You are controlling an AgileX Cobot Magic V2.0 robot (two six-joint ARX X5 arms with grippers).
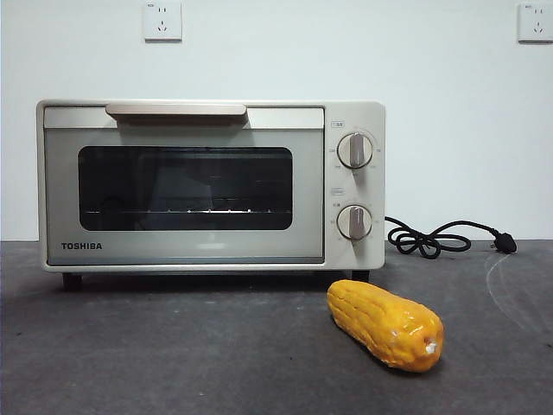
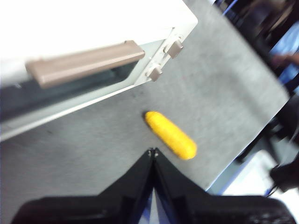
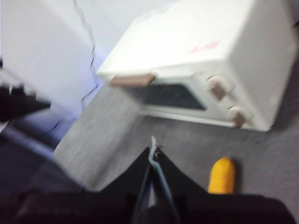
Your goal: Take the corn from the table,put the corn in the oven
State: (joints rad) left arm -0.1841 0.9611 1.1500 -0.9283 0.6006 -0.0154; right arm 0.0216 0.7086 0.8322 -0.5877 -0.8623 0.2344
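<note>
The corn (image 1: 385,325) lies on the dark grey table (image 1: 173,346), in front of the oven's knob side, its pale stub end toward the camera. The cream TOSHIBA oven (image 1: 211,185) stands behind it with its door closed. Neither arm shows in the front view. High above the table, my left gripper (image 2: 153,151) is shut and empty, with the corn (image 2: 170,135) just beyond its tips and the oven handle (image 2: 84,63) farther off. My right gripper (image 3: 153,148) is also shut and empty, hovering above the table with the corn (image 3: 222,175) off to one side and the oven (image 3: 201,70) ahead.
A black power cord with plug (image 1: 445,237) lies coiled on the table beside the oven. Two wall sockets (image 1: 162,21) are on the white wall behind. The table edge (image 2: 243,149) runs close beyond the corn in the left wrist view.
</note>
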